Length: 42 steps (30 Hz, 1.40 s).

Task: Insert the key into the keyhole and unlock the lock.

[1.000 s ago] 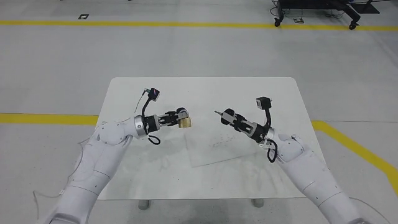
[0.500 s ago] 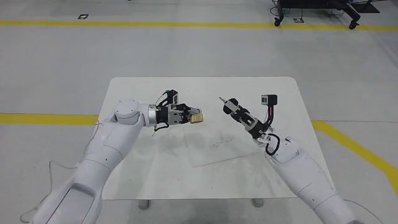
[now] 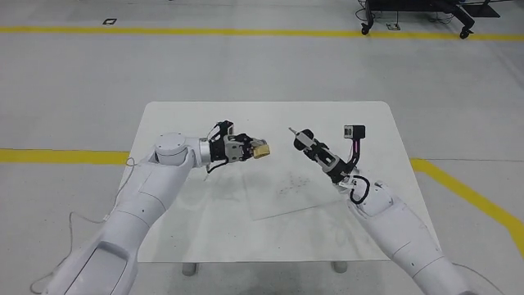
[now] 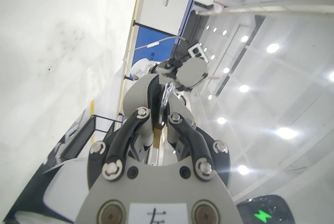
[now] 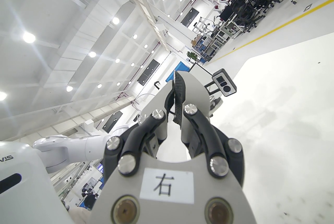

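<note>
Your left hand [image 3: 252, 149] clamped the lock [image 3: 261, 152], your right hand [image 3: 298, 138] pinched the key [image 3: 289, 129] well apart from it; I judged any tilt risked a missed entry.

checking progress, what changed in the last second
The left gripper carried the small brass padlock toward the middle of the white table, nearer the right gripper, which swung the thin metal key farther from the robot. Both grips stayed shut; key and padlock remain apart.
</note>
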### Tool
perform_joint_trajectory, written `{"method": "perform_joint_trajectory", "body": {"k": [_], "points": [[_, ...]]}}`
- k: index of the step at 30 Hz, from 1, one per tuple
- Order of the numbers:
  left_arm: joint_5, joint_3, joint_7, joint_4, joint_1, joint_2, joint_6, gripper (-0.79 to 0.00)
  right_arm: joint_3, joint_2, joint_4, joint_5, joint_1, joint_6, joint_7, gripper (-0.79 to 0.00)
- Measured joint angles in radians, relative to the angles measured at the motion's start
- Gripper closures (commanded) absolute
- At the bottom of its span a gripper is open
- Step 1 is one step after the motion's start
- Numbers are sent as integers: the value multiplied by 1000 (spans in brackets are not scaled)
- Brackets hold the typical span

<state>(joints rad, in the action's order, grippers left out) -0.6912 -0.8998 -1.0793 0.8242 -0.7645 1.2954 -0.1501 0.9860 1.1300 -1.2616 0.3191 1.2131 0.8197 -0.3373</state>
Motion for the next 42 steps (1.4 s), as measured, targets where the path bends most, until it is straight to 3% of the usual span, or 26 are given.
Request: {"method": "perform_joint_trajectory", "body": {"k": [5, 12, 20, 23, 35, 42], "points": [[-93, -1, 119, -18, 11, 29, 0, 0, 28, -8, -70, 156, 40, -195, -65, 0], [-70, 42, 167, -78, 47, 62, 54, 0, 94, -28, -274, 244, 143, -496, -92, 0], [-71, 41, 168, -75, 45, 62, 55, 0, 95, -28, -275, 261, 144, -501, -98, 0], [-58, 33, 206, -35, 20, 60, 75, 0, 95, -25, -276, 279, 148, -519, -83, 0], [28, -25, 340, 105, -75, 38, 146, 0, -38, 21, -391, 7, 166, -718, 338, 0], [84, -44, 400, 177, -116, 30, 146, 0, -71, 42, -399, -39, 168, -739, 422, 0]]}}
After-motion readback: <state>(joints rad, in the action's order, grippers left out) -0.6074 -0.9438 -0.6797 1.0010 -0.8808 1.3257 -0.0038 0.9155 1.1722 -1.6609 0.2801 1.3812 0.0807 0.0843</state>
